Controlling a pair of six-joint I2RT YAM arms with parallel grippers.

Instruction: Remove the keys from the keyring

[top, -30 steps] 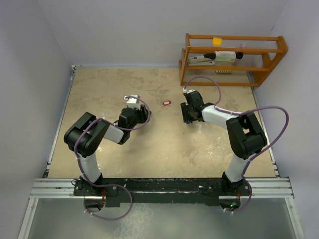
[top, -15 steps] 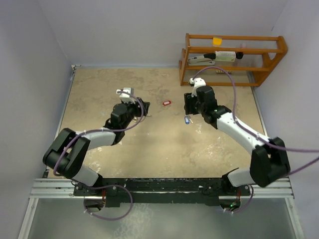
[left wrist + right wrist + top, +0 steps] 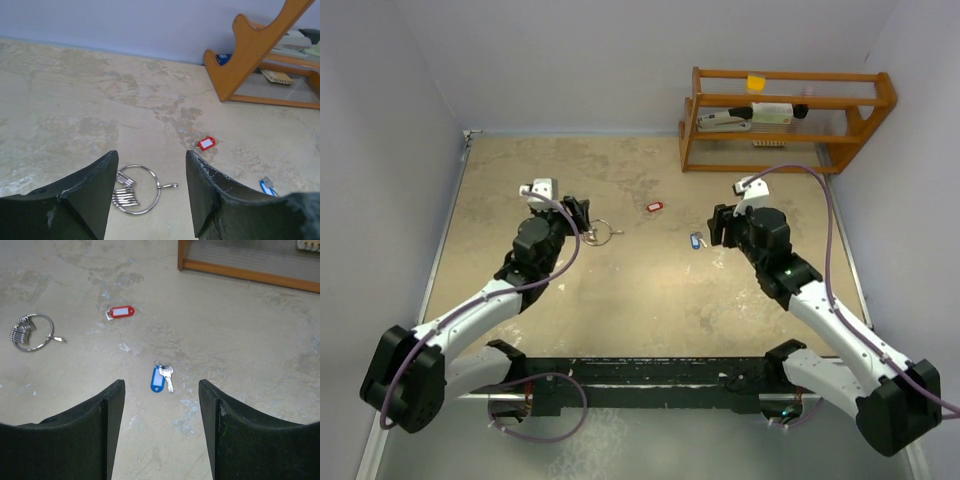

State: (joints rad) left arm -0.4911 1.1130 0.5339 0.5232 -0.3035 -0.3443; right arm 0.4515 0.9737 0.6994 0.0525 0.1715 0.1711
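The silver keyring (image 3: 158, 190) lies flat on the table, with a bunch of small silver rings (image 3: 122, 196) still on it. My left gripper (image 3: 151, 159) is open and empty just behind it. In the top view the keyring (image 3: 592, 237) lies right of the left gripper (image 3: 575, 215). A red-headed key (image 3: 655, 207) lies loose farther right. A blue-headed key (image 3: 158, 378) with a silver key (image 3: 169, 376) lies loose in front of my open, empty right gripper (image 3: 161, 389). In the top view the right gripper (image 3: 720, 225) is just right of that blue key (image 3: 696, 241).
A wooden rack (image 3: 785, 110) with small items stands at the back right against the wall. It also shows in the left wrist view (image 3: 260, 55) and the right wrist view (image 3: 245, 270). Grey walls close the table on three sides.
Both arms have drawn back from the table's middle, the left to the left and the right to the right. The blue key and the keyring now lie uncovered on the table.
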